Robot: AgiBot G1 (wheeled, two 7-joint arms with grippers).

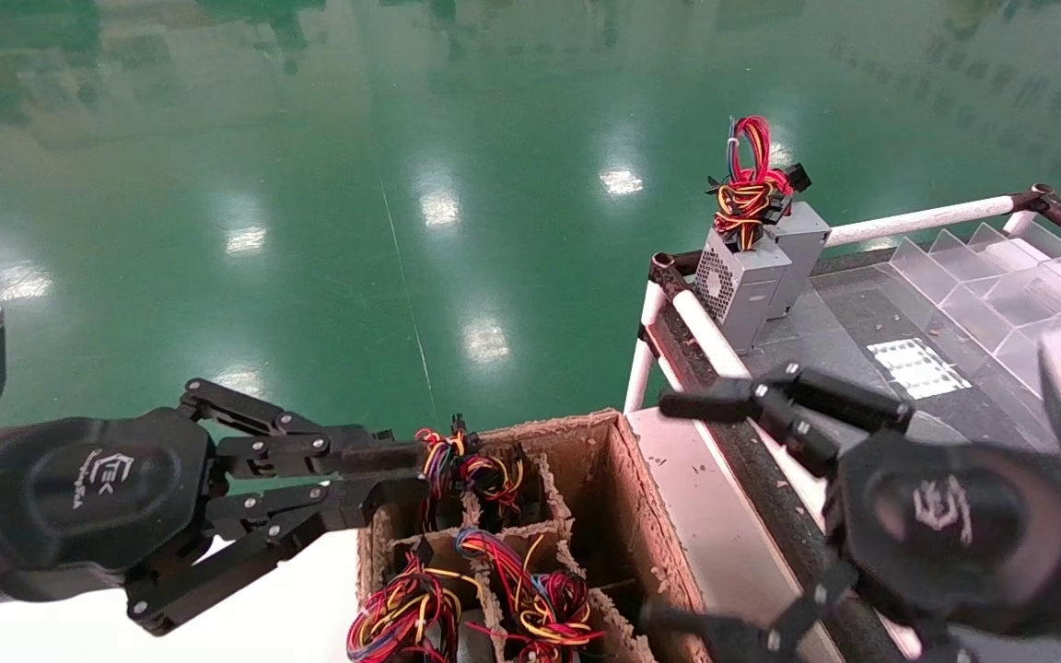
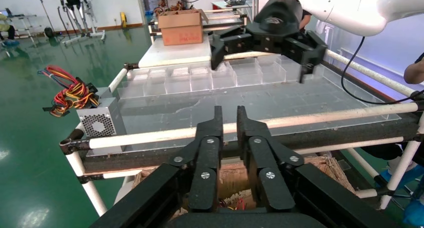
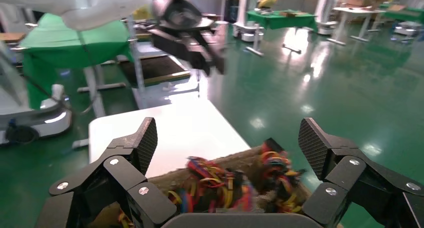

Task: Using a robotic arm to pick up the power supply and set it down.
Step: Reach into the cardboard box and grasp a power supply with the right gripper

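Standing upright at the far corner of the tabletop (image 1: 862, 318), the power supply (image 1: 740, 285) is a small light-grey metal box with a perforated vent grille on one face and a tangled bundle of red, yellow and black wires (image 1: 747, 189) rising from its top. A second grey box (image 1: 799, 249) of the same kind stands touching it just behind, so two are on the tabletop. White tube rails (image 1: 917, 219) edge the dark surface, and a row of clear plastic dividers (image 1: 1000, 285) lies farther along it.

Below the tabletop's near edge sits a brown cardboard box (image 1: 627, 479) with rough fibrous walls, split into compartments; at least three hold more bundles of coloured wires (image 1: 530, 599).

The left gripper (image 1: 392, 479), black with jointed linkage fingers and a white logo on its hexagonal body, hovers over the box's far-left compartment, well apart from the power supply. Its jaws are nearly closed, a narrow gap between them, and they hold nothing. The right gripper (image 1: 669, 516) hangs over the tabletop's near edge, jaws spread wide and empty, ribbed pads (image 3: 145, 138) facing each other.
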